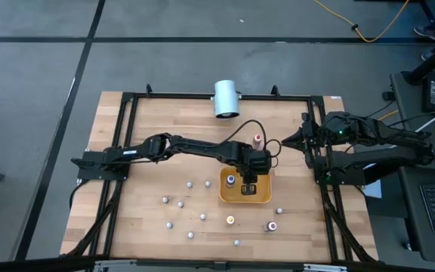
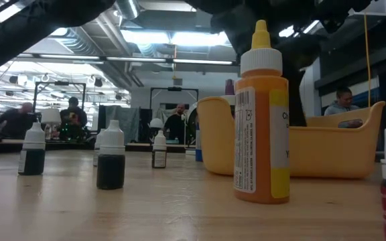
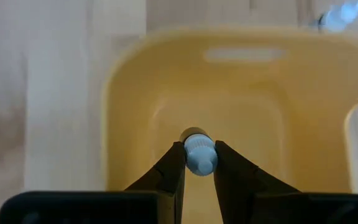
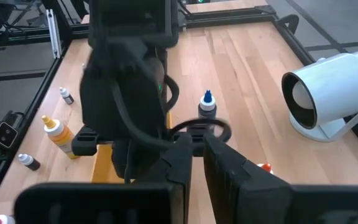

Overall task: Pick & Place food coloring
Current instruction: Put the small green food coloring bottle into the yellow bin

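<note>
The food coloring is a set of tiny dropper bottles with pale caps, and several stand scattered on the wooden table. In the low view an orange bottle stands nearest and dark ones farther off. One bottle stands in the orange-yellow tray. My left gripper hangs over the tray, shut on another small bottle. My right gripper waits at the table's right side, shut and holding nothing. My left gripper pinches a small bottle by its pale cap between the two fingertips. The fingers come from above, pointing down. The bottle stays upright below them, inside the tray's walls. Whether its base touches the tray floor cannot be told.
A big white cylinder lies at the table's far edge, also in the right wrist view. A bottle stands between it and the tray. A black frame borders the table. People sit in the room beyond.
</note>
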Controlling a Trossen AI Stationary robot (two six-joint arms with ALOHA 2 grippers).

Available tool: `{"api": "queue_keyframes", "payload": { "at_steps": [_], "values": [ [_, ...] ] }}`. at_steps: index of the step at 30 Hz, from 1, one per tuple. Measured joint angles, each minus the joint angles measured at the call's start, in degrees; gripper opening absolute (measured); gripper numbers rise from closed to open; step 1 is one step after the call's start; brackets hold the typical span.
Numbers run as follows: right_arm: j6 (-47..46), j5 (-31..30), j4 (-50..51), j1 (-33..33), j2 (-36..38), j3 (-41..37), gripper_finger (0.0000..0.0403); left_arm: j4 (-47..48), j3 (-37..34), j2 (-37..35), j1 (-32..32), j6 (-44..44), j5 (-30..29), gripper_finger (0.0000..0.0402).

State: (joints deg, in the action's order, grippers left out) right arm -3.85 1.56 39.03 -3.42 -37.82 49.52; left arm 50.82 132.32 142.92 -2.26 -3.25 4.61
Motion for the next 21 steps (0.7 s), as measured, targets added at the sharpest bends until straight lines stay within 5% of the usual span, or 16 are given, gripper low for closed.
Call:
{"api": "queue_keyframes", "payload": {
  "at_steps": [21],
  "values": [
    [0.03, 0.00, -0.09, 0.02, 0.00, 0.00, 0.0044, -1.32, 0.01, 2.33, 0.15, 0.98, -0.90, 0.0093]
  ]
}}
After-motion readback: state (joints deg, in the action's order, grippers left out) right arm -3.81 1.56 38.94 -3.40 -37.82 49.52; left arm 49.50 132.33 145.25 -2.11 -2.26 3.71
